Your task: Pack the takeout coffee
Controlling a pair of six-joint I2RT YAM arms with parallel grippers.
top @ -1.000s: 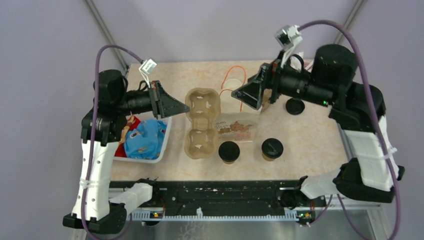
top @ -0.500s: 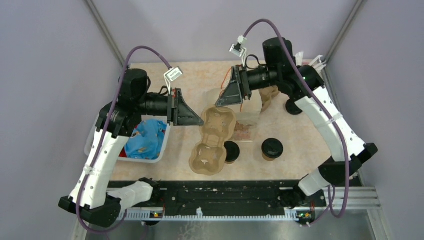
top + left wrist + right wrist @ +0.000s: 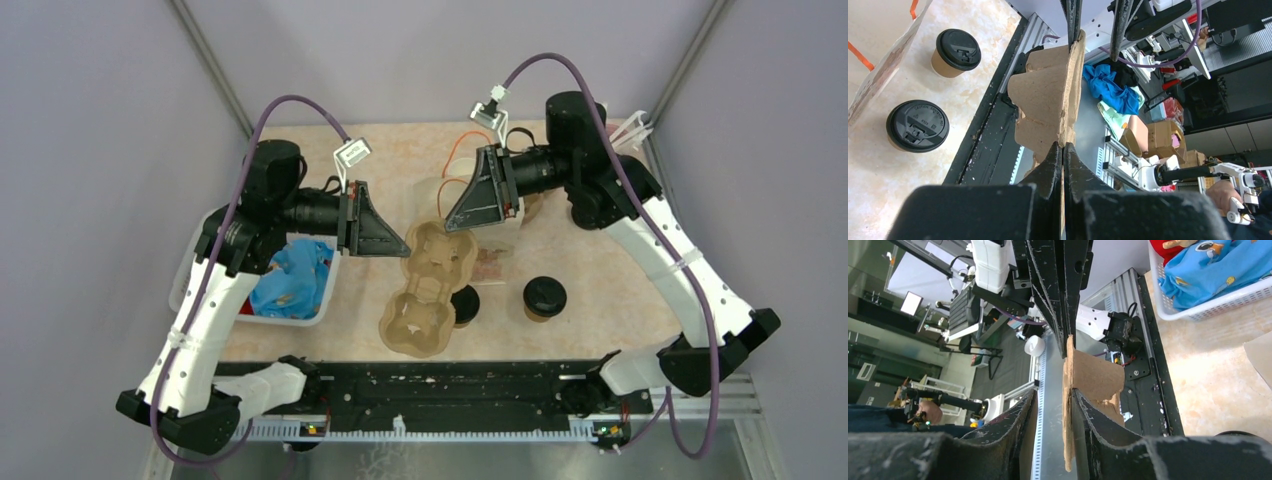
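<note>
Both takeout coffees were found upright on the table (image 3: 620,270) with their black lids on, toward the near side. The right cup (image 3: 545,297) stood in the open. The left cup (image 3: 466,300) stood just right of the cup carrier (image 3: 430,290) and was partly hidden under its rim. Neither cup was seated in anything, and the carrier's visible wells looked empty. The carrier was roughly level in the air between the two arms, well above the table. The left gripper (image 3: 1064,147) was clamped tight on the far-left rim of the carrier, with the cardboard pinched flat between its fingers. The right gripper (image 3: 1053,395) straddled the opposite rim with its fingers partly apart. A gap showed on one side of the cardboard, so a firm hold there was judged not yet made. A paper bag (image 3: 500,225) with orange handles lay beyond the carrier, largely hidden behind the right gripper, and a white basket (image 3: 190,290) of cloth sat at the left. Assessment: the task was at an early stage, with nothing packed. Positioning the carrier and loading both cups were outstanding, and probably bagging as well.
</note>
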